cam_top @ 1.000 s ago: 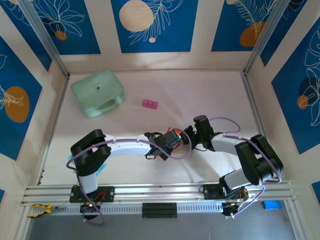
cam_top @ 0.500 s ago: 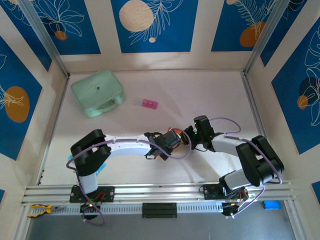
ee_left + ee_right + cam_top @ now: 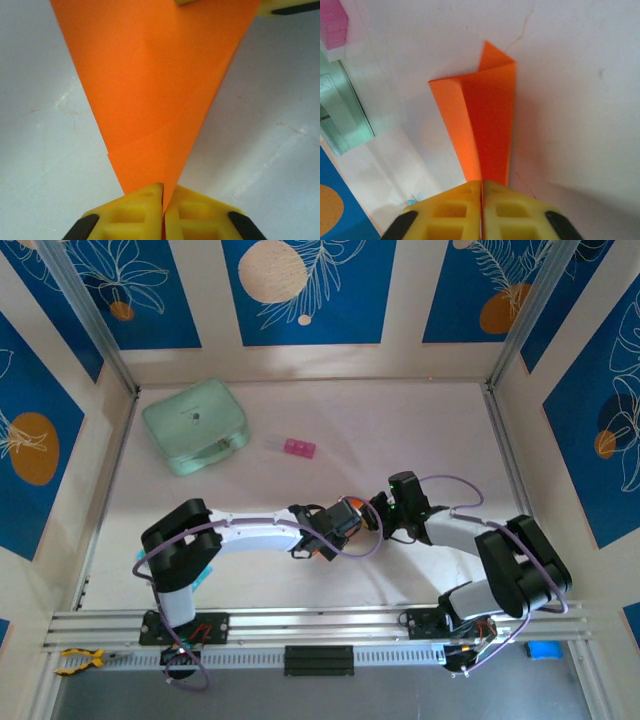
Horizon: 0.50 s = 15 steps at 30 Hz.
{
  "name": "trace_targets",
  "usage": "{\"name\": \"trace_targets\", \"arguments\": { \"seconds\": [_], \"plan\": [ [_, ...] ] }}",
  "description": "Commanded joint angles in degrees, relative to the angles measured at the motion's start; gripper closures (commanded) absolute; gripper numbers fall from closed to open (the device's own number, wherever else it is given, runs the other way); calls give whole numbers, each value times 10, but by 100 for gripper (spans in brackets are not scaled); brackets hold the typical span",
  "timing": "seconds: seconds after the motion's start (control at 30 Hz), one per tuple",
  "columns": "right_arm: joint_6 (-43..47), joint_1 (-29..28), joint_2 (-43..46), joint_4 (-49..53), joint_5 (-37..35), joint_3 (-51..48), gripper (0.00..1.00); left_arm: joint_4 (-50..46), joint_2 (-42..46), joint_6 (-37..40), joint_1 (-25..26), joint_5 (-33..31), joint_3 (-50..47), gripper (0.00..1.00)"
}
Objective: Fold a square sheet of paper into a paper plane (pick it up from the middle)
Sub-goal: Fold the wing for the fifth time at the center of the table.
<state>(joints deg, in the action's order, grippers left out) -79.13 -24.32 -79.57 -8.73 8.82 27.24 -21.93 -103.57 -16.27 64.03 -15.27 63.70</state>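
**Sheet creased to a taper; plane judged unfinished**

The left gripper [image 3: 163, 192] is closed on the narrow tip of the orange sheet of paper [image 3: 150, 90]. The right gripper [image 3: 481, 187] is pinched shut on its far end. The sheet is held between them over the mid-counter [image 3: 40, 150]. Diagonal folds are seen; the wings are judged not yet formed.

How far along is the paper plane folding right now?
Done: the orange sheet already carries creases and overlapping flaps and tapers to a narrow end. In hand: the left jaws and the right jaws are each shut on it, at opposite ends. Left: it is not yet a finished dart; the wing folds probably remain, though I can't see the whole shape.
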Motion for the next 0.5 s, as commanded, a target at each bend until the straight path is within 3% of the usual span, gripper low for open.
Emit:
{"name": "trace_targets", "arguments": {
  "seconds": [0.0,0.33,0.47],
  "plan": [
    [31,6,32,56,-17,2,84,-8,-3,-9,0,12,0,94],
    [80,61,150,125,-23,-40,65,35,9,-22,-31,102,-25,100],
    [85,69,200,142,-27,-56,64,50,10,-29,-45,137,-35,100]
  ]
}}
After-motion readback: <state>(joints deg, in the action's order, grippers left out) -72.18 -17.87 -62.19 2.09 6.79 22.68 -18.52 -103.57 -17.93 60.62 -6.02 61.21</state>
